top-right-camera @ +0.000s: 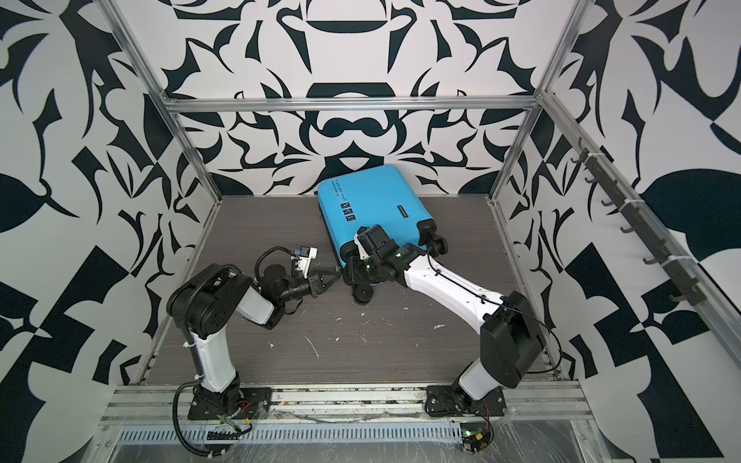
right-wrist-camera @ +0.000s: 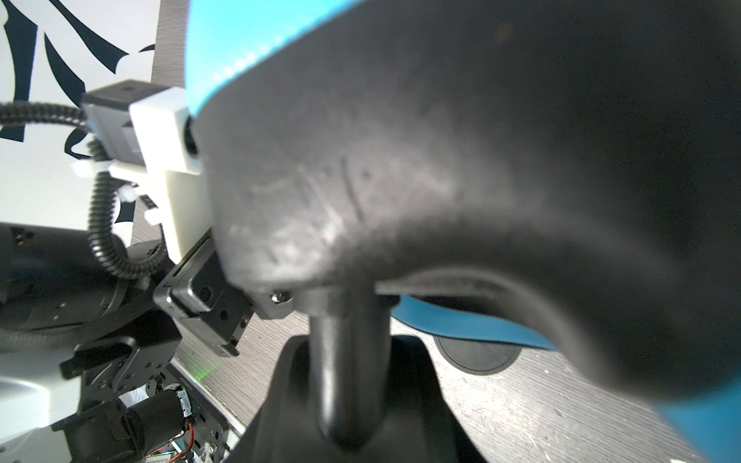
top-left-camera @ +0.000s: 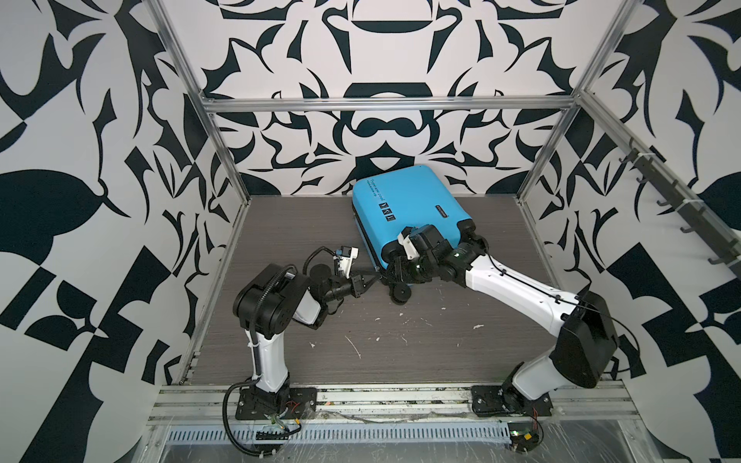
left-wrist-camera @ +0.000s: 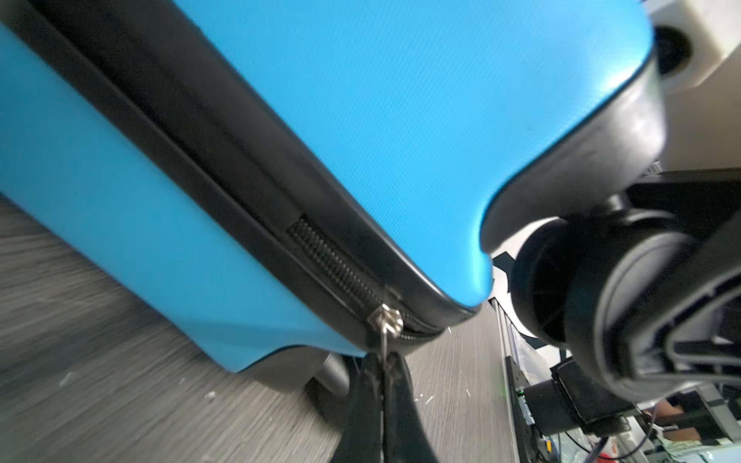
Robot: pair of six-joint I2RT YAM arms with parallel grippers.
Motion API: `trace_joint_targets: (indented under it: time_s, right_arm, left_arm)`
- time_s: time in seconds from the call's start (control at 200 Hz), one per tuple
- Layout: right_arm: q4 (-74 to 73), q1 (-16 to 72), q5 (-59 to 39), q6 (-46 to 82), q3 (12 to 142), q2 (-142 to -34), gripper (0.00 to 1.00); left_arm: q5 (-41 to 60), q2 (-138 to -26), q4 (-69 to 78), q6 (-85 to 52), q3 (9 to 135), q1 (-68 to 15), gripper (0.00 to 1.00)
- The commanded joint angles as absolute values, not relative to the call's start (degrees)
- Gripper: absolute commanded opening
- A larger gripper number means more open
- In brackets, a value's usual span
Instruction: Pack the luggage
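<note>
The luggage (top-left-camera: 405,208) lies on its broad side in the upper centre of both top views, blue shell up, turned a little askew on the grey tabletop (top-left-camera: 320,344). Its far end is close to the black-and-white patterned back wall (top-left-camera: 385,132) and its wheeled end points toward the lower edge of the frame. It is closed, with the black zipper band (left-wrist-camera: 224,168) running between the two blue halves; in the left wrist view the teeth are already joined above the slider and a short stretch beyond it is hard to read. The left hand (top-left-camera: 371,282) reaches in from the left at the luggage's lower left corner. In the left wrist view it (left-wrist-camera: 383,362) is pinched tight on the small metal zipper pull (left-wrist-camera: 385,324), which hangs from the slider straight down between the dark fingertips. The right hand (top-left-camera: 395,272) comes in from the right, across the wheeled end, to the same corner. In the right wrist view it (right-wrist-camera: 349,360) is closed partway around the black wheel stem (right-wrist-camera: 349,328), a finger hard against each side. A loose-looking black wheel (top-left-camera: 401,294) rests on the tabletop just below that corner, and another wheel (top-right-camera: 439,242) shows at the luggage's lower right corner.
</note>
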State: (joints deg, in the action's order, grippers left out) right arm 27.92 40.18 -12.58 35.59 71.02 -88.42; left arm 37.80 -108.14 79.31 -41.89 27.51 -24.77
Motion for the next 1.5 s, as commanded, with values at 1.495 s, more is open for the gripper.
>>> trace_joint_targets:
  time_s: [1.495]
  right_arm:
    - [24.0, 42.3, -9.8, 36.9, 83.0, -90.7, 0.0]
  left_arm:
    - [21.7, -85.0, 55.2, -16.8, 28.0, -48.1, 0.0]
